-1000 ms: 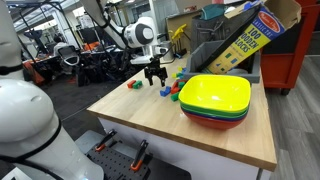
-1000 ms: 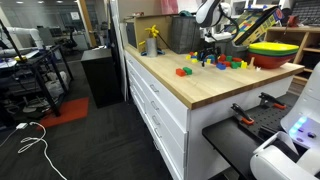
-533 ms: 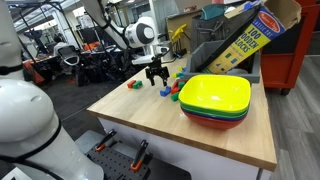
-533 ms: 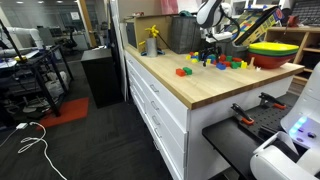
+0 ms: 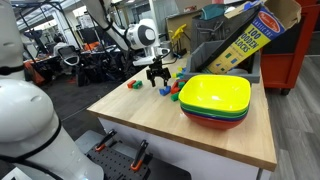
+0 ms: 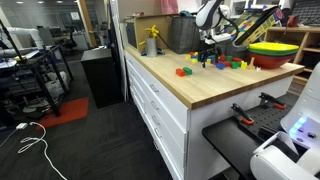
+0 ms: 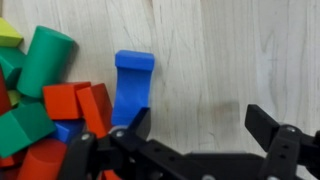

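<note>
- Hovering low over the tabletop [image 7: 220, 50], the gripper [image 7: 197, 118] has its jaws wide apart and holds nothing.
- Only the wrist view gives the fine detail: a blue block [image 7: 132, 85] lies flat on the wood. Its near end is partly covered by one black finger [image 7: 128, 132], and I cannot tell if they touch.
- The same view shows a green cylinder [image 7: 45, 58] and some red blocks [image 7: 82, 105] heaped just beside the blue block.
- In an exterior view the gripper [image 5: 155, 72] points straight down at the edge of a pile of coloured blocks [image 5: 175, 88]. The blue block is small there but can be picked out.
- Only the exterior views show a stack of bowls [image 5: 215, 100], yellow on green on red, standing near the pile. Nothing lies in the yellow bowl.
- Behind the stack a cardboard box [image 5: 245, 40] leans tilted, and its inside is hidden.
</note>
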Tool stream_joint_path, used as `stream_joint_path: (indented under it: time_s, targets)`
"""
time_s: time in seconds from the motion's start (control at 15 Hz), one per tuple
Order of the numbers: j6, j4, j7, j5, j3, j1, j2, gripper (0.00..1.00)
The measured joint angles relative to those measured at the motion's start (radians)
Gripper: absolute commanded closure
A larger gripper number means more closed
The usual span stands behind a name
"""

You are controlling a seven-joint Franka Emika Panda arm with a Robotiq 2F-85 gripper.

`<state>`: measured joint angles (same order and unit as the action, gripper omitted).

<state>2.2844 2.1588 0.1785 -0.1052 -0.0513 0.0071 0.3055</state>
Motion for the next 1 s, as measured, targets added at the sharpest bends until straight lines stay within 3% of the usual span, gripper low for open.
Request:
stream_joint_path:
  time_s: [0.6,1.0]
  targets:
    - [0.021,-0.042,-0.097,0.234,0.05,-0.011,0.013,0.0]
    - [0.027,-0.056,-0.063,0.209,0.006,-0.016,-0.012,0.0]
